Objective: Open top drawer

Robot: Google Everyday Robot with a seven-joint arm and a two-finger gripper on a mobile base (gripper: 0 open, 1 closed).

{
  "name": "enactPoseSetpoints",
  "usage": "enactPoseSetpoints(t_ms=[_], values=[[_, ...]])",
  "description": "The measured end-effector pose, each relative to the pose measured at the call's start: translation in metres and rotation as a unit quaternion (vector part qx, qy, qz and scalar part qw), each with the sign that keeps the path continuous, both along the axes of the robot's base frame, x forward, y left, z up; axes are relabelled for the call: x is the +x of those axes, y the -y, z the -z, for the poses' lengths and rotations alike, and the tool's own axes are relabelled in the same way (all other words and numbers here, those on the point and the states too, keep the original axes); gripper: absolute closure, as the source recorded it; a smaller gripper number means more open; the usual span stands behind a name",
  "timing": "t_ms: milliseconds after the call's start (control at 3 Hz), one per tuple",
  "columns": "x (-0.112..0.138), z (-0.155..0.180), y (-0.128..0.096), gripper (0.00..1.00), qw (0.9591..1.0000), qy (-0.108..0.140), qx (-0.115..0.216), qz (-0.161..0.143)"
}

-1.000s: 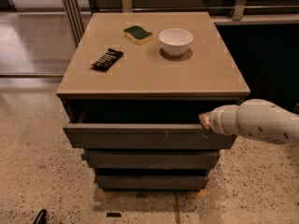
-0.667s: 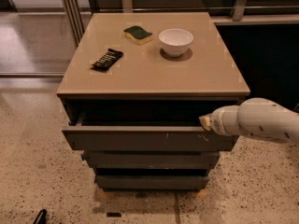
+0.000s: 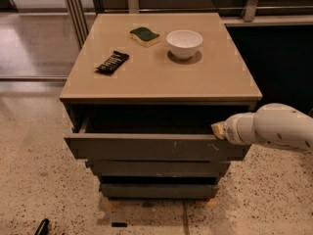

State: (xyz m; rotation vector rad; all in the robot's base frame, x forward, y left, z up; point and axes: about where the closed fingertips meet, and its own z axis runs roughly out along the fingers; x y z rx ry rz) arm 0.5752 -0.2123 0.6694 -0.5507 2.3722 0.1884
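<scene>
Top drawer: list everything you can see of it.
The top drawer is dark grey, with a flat front, no handle, and small whitish scratches right of centre. It stands partly pulled out and level, its front proud of the two narrower drawers below. Its interior is in shadow, so any contents cannot be made out. It sits directly under the beige cabinet top. The gripper is at the front's upper edge near the right end, apparently touching it.
</scene>
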Motion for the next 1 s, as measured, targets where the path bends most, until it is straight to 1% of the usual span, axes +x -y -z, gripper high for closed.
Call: enactPoseSetpoints(t_ms=[333, 667, 1000], values=[[0.002, -0.003, 0.000, 1.00, 1.0000, 0.000, 0.000, 0.000], [-0.030, 0.001, 0.002, 1.00, 0.9988, -0.042, 0.013, -0.020], [-0.030, 0.001, 0.002, 1.00, 0.9988, -0.042, 0.013, -0.020]])
